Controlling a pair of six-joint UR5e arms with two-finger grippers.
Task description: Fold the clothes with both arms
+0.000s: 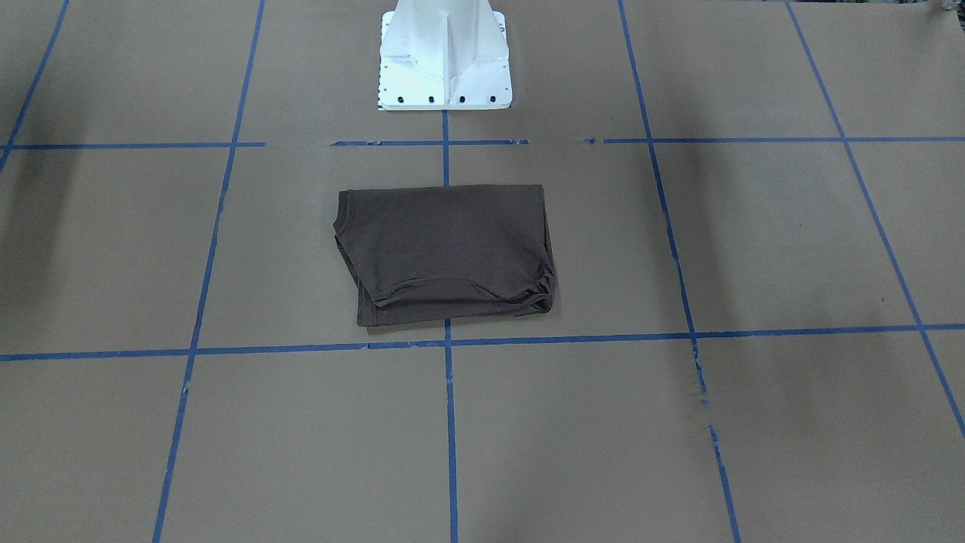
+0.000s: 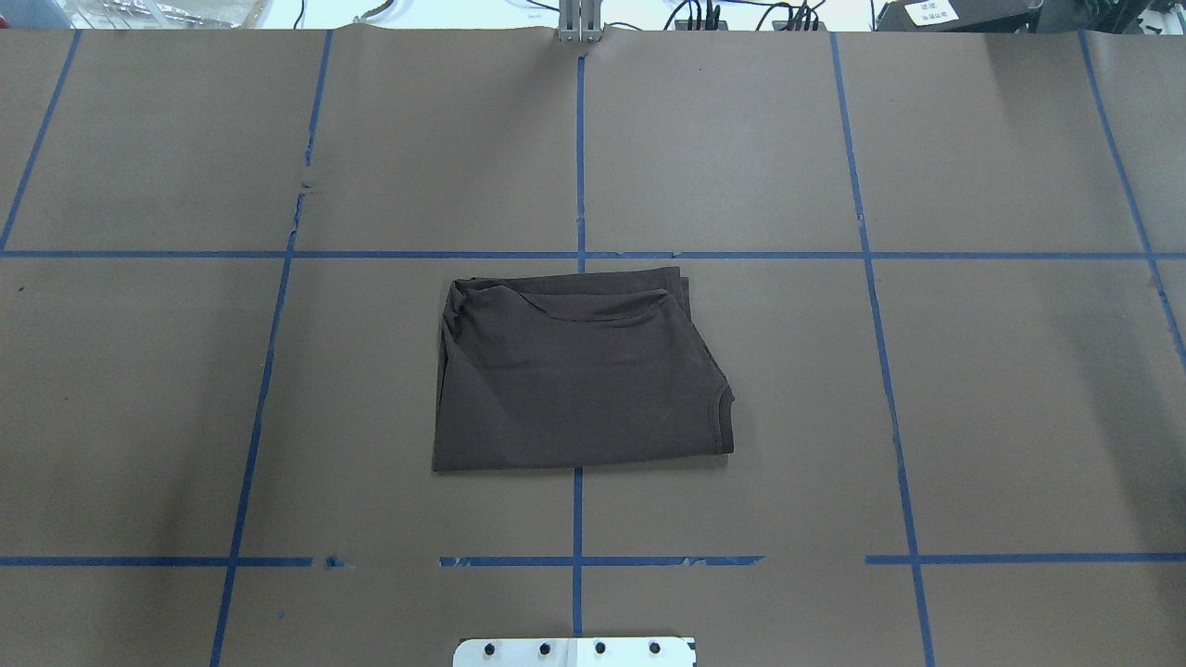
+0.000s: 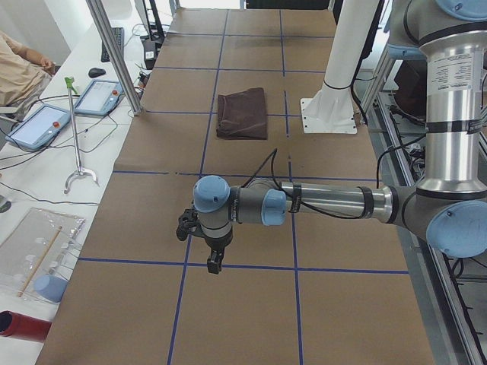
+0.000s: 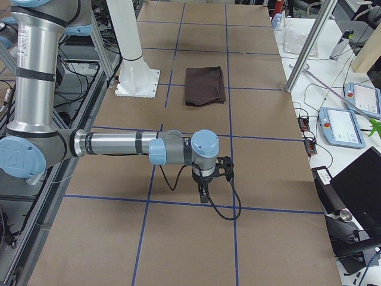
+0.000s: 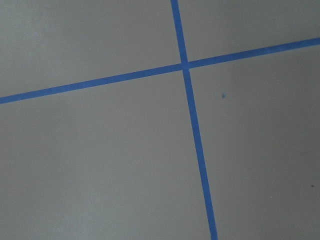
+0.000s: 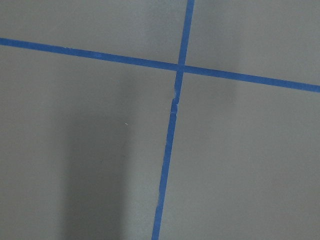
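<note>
The dark brown T-shirt (image 1: 445,253) lies folded into a compact rectangle at the middle of the brown paper table, in front of the white pedestal; it also shows from above (image 2: 579,371) and from the sides (image 3: 242,112) (image 4: 204,85). Nothing touches it. My left arm reaches out low over the table far from the shirt, its gripper (image 3: 216,265) pointing down above a blue tape line. My right gripper (image 4: 203,195) hangs the same way at the opposite end of the table. Both grippers show only in the side views, so I cannot tell whether they are open or shut. Both wrist views hold only paper and tape.
The white base pedestal (image 1: 445,60) stands just behind the shirt. Blue tape lines (image 2: 579,157) divide the table into squares. Tablets (image 3: 103,95), cables and a metal post (image 3: 114,57) sit on the side bench, where a person's arm rests at the edge.
</note>
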